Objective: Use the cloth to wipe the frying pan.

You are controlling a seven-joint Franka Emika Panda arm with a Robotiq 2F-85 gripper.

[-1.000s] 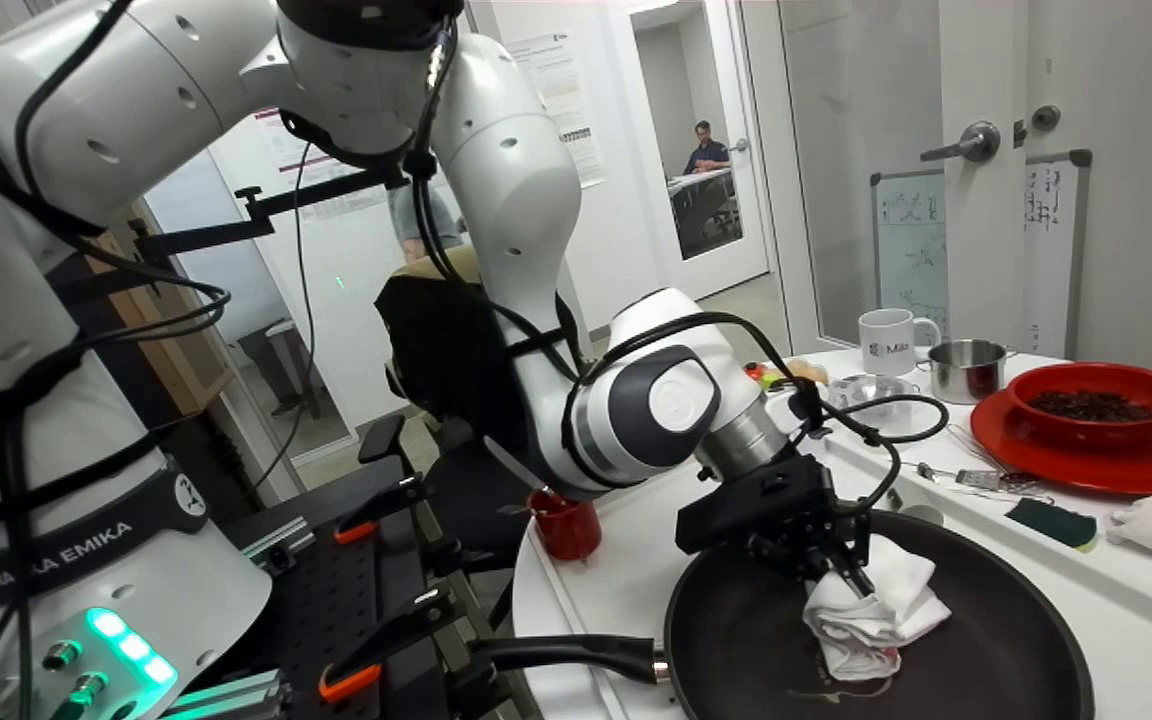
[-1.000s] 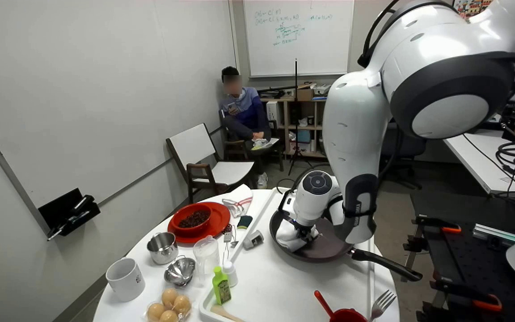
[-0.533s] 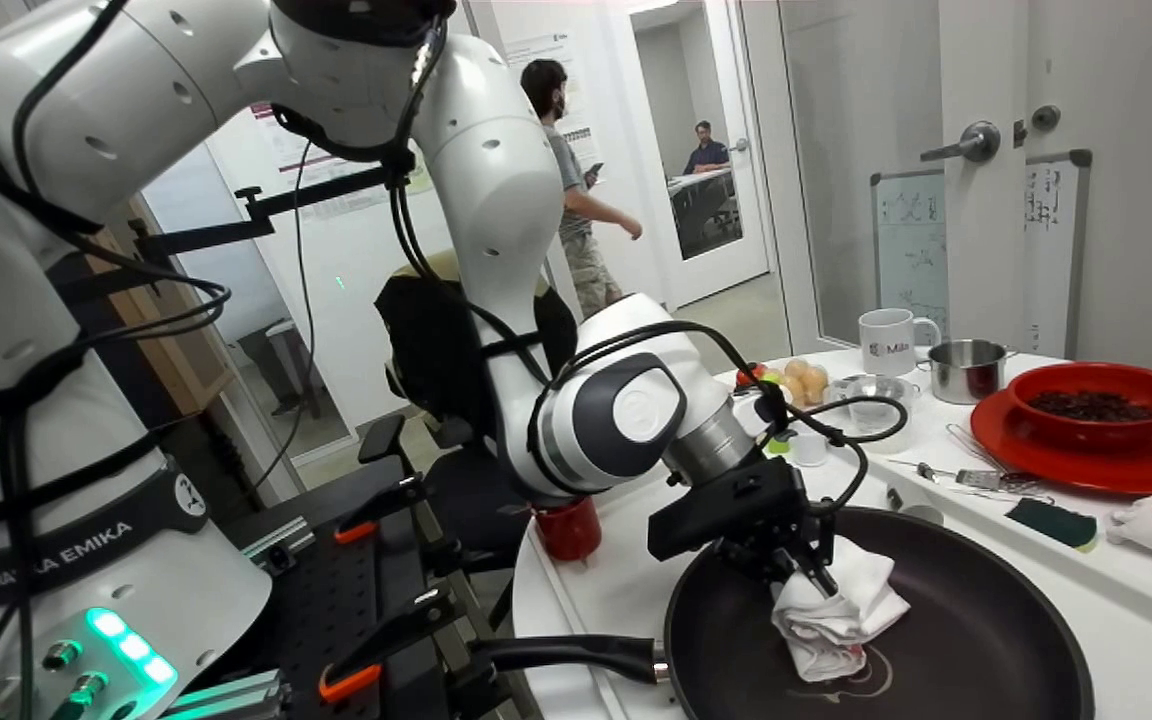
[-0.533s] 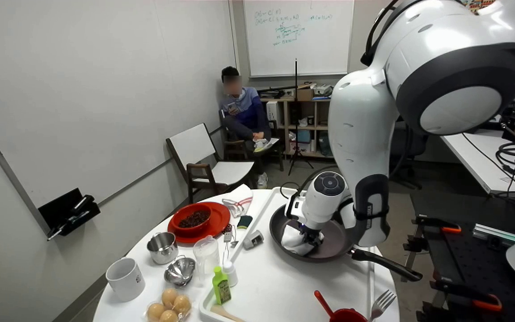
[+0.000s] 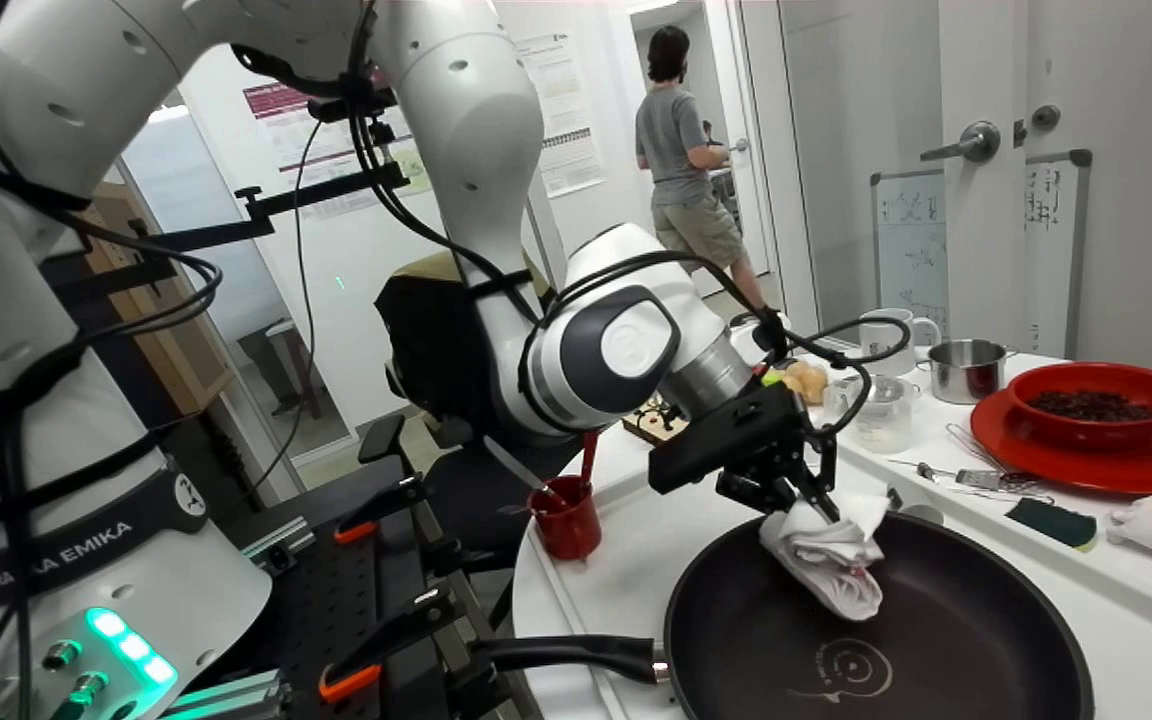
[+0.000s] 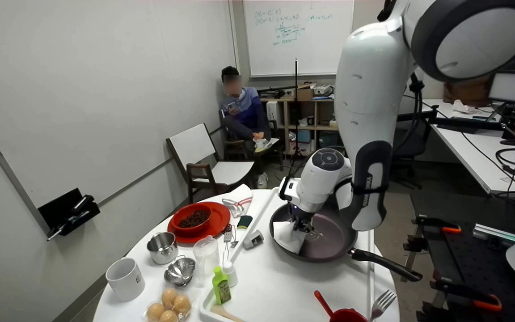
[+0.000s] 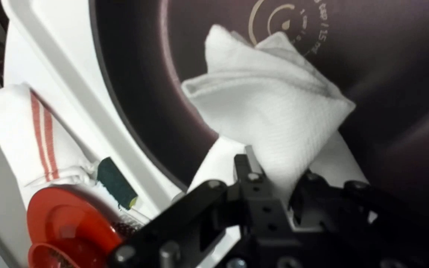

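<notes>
Straight below gripper (image 7: 279,173), cloth (image 7: 270,111): jaws clamped tight on its folds, loose end spread ahead. Pan (image 5: 976,620) underneath both; whether cloth touches it, can't call. Ring mark (image 7: 285,24) just past cloth's leading edge, but cloth is lifting away from it. Rim (image 7: 151,149) close by on sponge (image 7: 116,182) side, catch risk maybe. Opposite side, plenty of pan floor (image 7: 393,56). Handle (image 5: 586,652) well apart, pointing towards arm's base (image 5: 206,590).

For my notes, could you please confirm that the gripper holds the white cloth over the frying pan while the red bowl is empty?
The red bowl isn't empty: both exterior views show small dark pieces in it. The gripper holds the white cloth over the frying pan.
</notes>
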